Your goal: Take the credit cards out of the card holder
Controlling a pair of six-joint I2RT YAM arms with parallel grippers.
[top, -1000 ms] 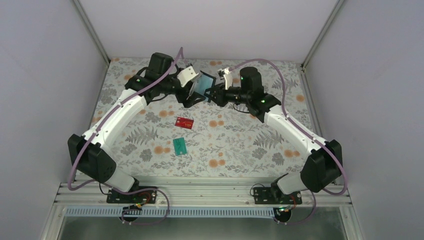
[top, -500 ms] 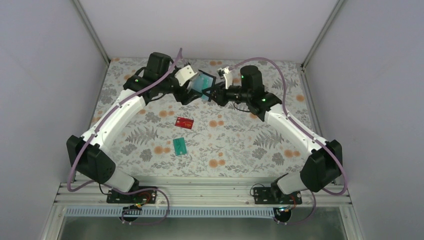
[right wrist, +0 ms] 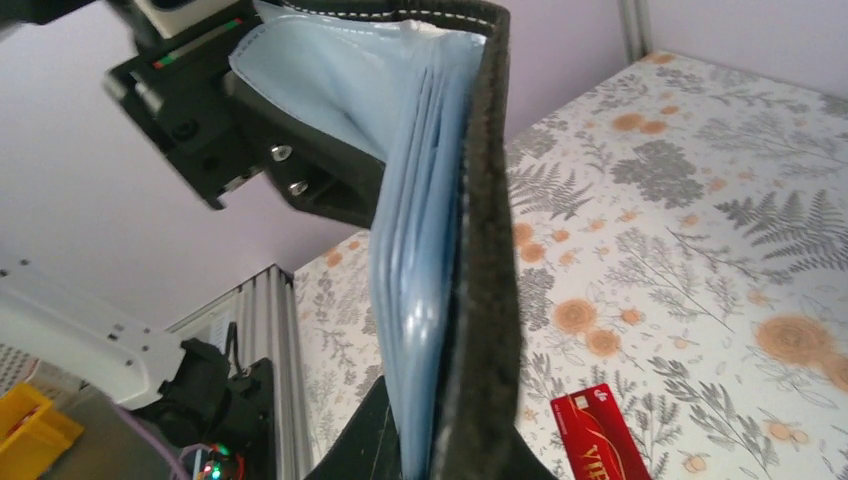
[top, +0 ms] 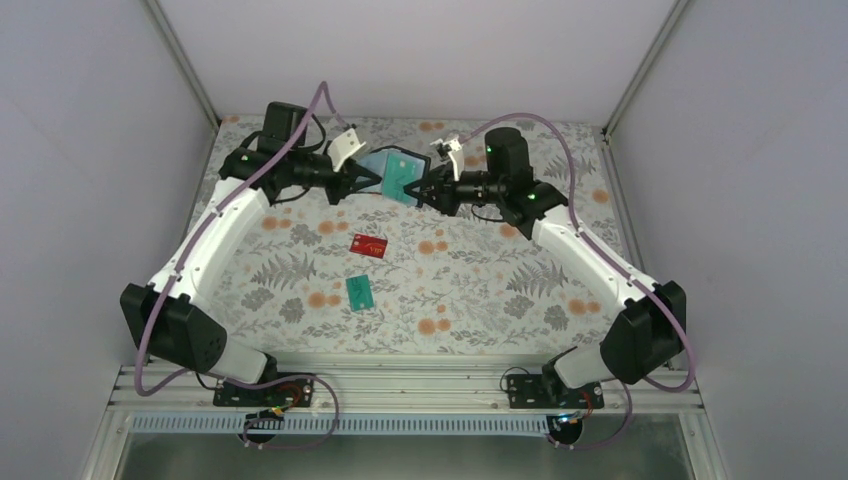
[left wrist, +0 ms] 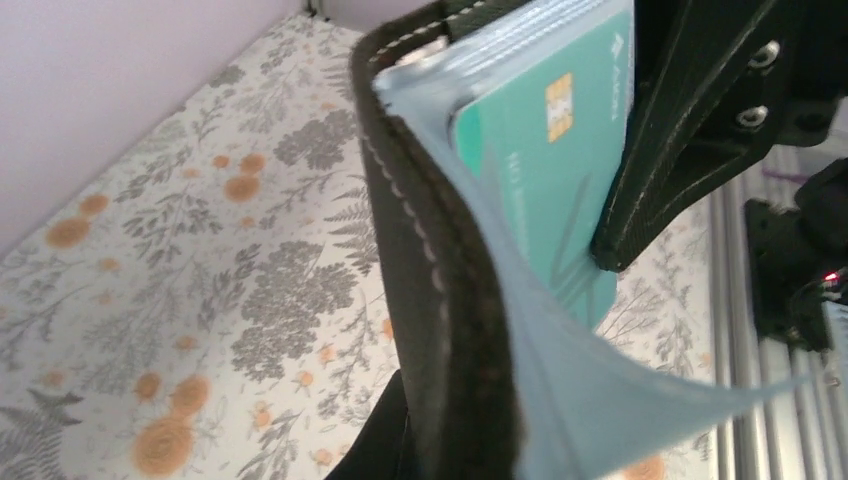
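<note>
On the left, the left arm reaches to the far side of the flowered table (top: 480, 285). Its left gripper (top: 362, 181) is clamped on one half of the card holder (top: 378, 165), with that half's pale blue inner face turned up toward the ceiling. Nearer to me, two cards lie flat on the table, apart from each other: a green card (top: 359, 291) closer to the arm bases and a red card (top: 368, 245) a little beyond it. The card holder hangs in the air above the far middle of the table, spread open between the two arms, its black stitched cover on the outside. A teal card (top: 403, 176) with a gold chip sits in the holder's right-hand half, against the pale blue lining. The thin edges stacked behind it are too blurred to count. On the right, the right gripper (top: 424, 190) is closed on that half, with one finger (left wrist: 680, 130) lying flat against the teal card's face.
</note>
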